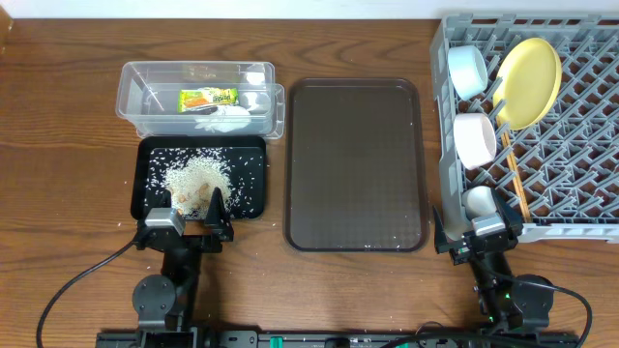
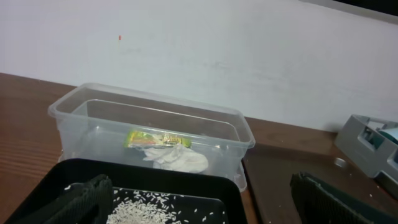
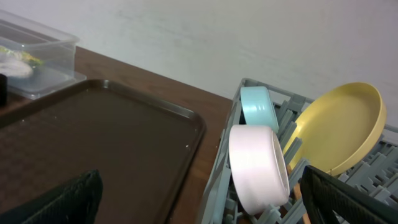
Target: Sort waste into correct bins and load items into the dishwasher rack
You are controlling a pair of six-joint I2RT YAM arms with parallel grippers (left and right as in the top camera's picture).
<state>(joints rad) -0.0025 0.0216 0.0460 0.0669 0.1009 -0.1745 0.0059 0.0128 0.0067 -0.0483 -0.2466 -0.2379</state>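
Black fingers (image 1: 215, 200) of the left hand (image 1: 200, 201) are standing fully spread at the near edge of the black tray (image 1: 145, 188), gripping nothing; whether the tips are touching its rim is hard to tell. Loose rice (image 1: 198, 177) is lying heaped in that tray. Beyond it, the clear tub (image 1: 135, 82) is holding the green-and-yellow wrapper (image 1: 208, 98) and crumpled paper (image 1: 232, 112). The right hand (image 1: 482, 224) is likewise gaping wide and empty at the near corner of the grey rack (image 1: 580, 145). Inside the rack, going back, the small white cup (image 1: 478, 200), white bowl (image 1: 475, 138) and blue bowl (image 1: 468, 70) are lining its left wall, with the chopsticks (image 1: 513, 172) and yellow plate (image 1: 529, 82) sitting beside them. A brown serving tray (image 1: 356, 164) is resting on the surface (image 1: 58, 145) between.
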